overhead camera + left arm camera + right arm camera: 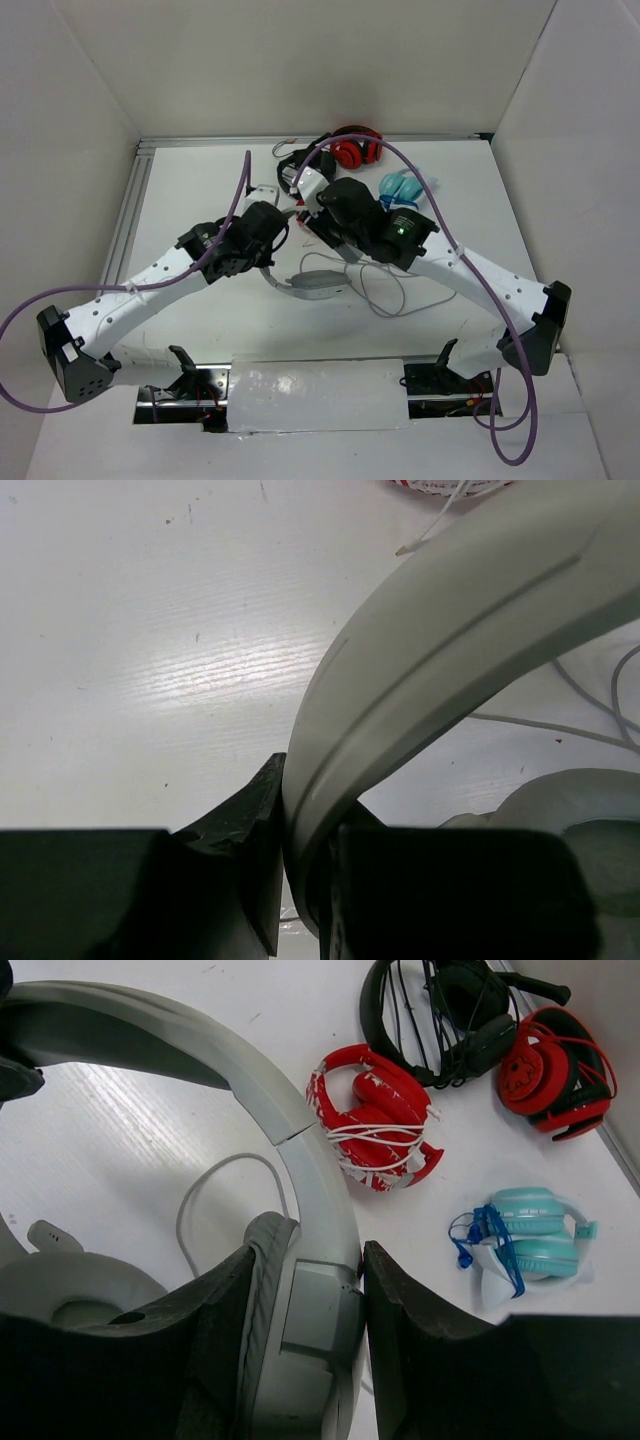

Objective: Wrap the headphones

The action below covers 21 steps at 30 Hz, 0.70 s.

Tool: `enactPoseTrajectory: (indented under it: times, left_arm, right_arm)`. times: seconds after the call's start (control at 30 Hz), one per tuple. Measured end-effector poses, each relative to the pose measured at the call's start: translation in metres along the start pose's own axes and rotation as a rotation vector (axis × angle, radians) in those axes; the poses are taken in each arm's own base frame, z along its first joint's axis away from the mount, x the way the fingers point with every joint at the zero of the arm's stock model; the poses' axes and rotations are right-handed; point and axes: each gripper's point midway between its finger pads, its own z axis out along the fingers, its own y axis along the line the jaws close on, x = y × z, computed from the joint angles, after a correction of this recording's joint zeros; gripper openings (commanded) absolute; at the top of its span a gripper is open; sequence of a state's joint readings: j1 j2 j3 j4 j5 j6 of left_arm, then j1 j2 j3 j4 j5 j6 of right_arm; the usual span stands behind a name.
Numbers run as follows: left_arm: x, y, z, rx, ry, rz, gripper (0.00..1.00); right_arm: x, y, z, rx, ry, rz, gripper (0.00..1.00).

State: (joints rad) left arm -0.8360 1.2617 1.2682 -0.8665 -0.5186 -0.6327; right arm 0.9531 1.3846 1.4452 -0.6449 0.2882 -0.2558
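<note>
Near edge to mid-table: the headphones (308, 284) are held up between the two arms. One oval earcup is facing up and the wide headband is arching away to the left. The thin grey cable (385, 297) is trailing in loose loops on the table (190, 330), just right of the earcup.

The left gripper (305, 835) is pinching the headband edge-on. Both fingers are pressing its opposite faces, the jaws parted only by the band's thickness.

The right gripper (305, 1280) is straddling the band's side arm just above the earcup. The jaws are standing partly open around the arm, one finger by the grey padding and the other by the hard shell.

Farther out: a red pair bound in white cord (375, 1120) is sitting just beyond the headband, with a light blue pair (525, 1245) to its right.

Far edge: a black pair (440, 1010) and a second red pair (548, 1065) are lying side by side, touching.
</note>
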Motion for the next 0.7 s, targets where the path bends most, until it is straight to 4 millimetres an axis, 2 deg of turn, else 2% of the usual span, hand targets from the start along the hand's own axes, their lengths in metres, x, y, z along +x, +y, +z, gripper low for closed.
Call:
enactPoseTrajectory:
  times: [0.03,0.07,0.1,0.13,0.3,0.4,0.47,0.53,0.6,0.7]
  left_arm:
    - [0.0,0.0,0.0,-0.003,-0.002,0.0,0.0]
    - [-0.001,0.001,0.0,-0.007,-0.005,-0.004,0.0]
    - [-0.003,0.0,0.0,-0.005,-0.014,-0.009,0.0]
    - [-0.005,-0.001,0.0,-0.003,-0.022,-0.012,0.0]
    - [-0.008,0.001,0.0,-0.004,-0.025,-0.02,0.0]
    - [-0.024,0.009,0.001,0.001,-0.057,-0.067,0.0]
    - [-0.041,0.018,-0.002,0.007,-0.096,-0.104,0.0]
    - [-0.06,0.029,-0.006,0.016,-0.129,-0.138,0.0]
    - [-0.081,0.041,-0.012,0.019,-0.167,-0.176,0.0]
    - [-0.122,0.064,-0.029,0.014,-0.244,-0.237,0.0]
  right_arm:
    - [0.0,0.0,0.001,0.0,0.002,0.0,0.57]
    - [0.0,0.001,0.002,-0.002,0.002,0.002,0.65]
    - [-0.001,0.005,0.003,-0.018,-0.003,0.0,0.67]
    - [-0.002,0.009,0.003,-0.03,-0.004,-0.002,0.99]
    - [-0.016,0.029,-0.002,-0.074,-0.058,-0.021,1.0]
    - [-0.037,0.031,-0.021,-0.081,-0.148,0.002,1.0]
    - [-0.055,0.022,-0.047,-0.069,-0.268,0.055,1.0]
    - [-0.064,0.009,-0.082,-0.056,-0.401,0.115,1.0]
    - [-0.062,-0.004,-0.118,-0.04,-0.517,0.173,1.0]
    - [-0.051,-0.018,-0.152,-0.018,-0.637,0.252,1.0]
